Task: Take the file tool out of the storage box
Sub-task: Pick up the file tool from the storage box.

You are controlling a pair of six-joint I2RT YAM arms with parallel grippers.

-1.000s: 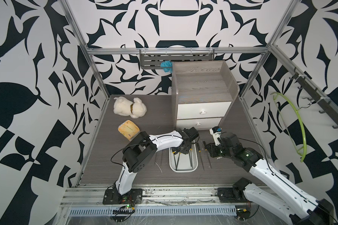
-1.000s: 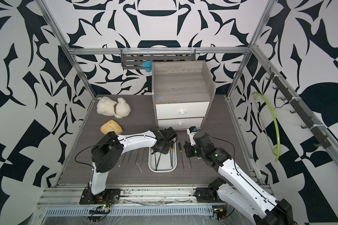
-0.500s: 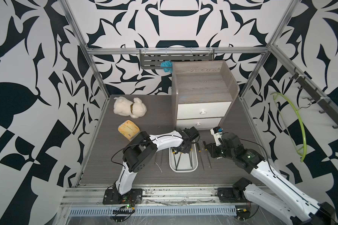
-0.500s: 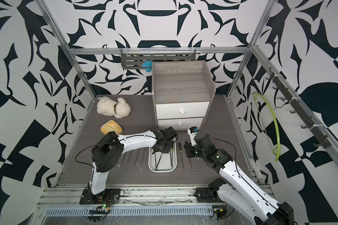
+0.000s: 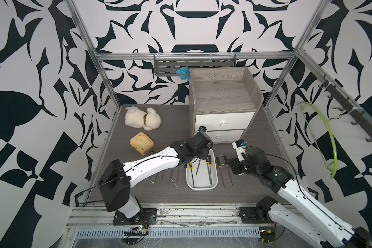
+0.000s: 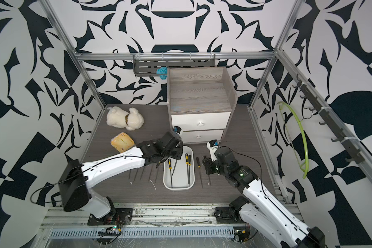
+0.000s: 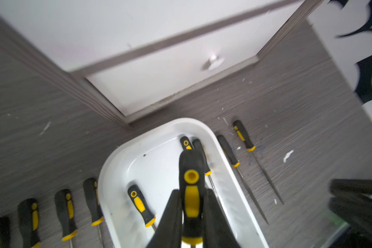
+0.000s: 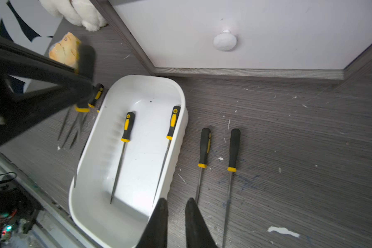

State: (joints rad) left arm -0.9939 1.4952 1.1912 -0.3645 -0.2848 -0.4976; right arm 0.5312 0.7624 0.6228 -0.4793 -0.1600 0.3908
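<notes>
The storage box is a shallow white tray on the floor in front of the cabinet, seen in both top views. My left gripper is shut on the black and yellow handle of a file tool. It holds the file tilted over the tray's far end, with the thin shaft slanting down into the tray. Other files lie inside the tray. My right gripper hangs low just right of the tray. Its fingers are slightly apart and nothing is between them.
Two files lie on the floor right of the tray, and several more lie in a row on its left. The grey cabinet with white drawers stands just behind. A plush toy and a yellow packet sit at the back left.
My left gripper has shut on the file's handle over the tray. My right gripper has stayed beside the tray, its fingers parting a little.
</notes>
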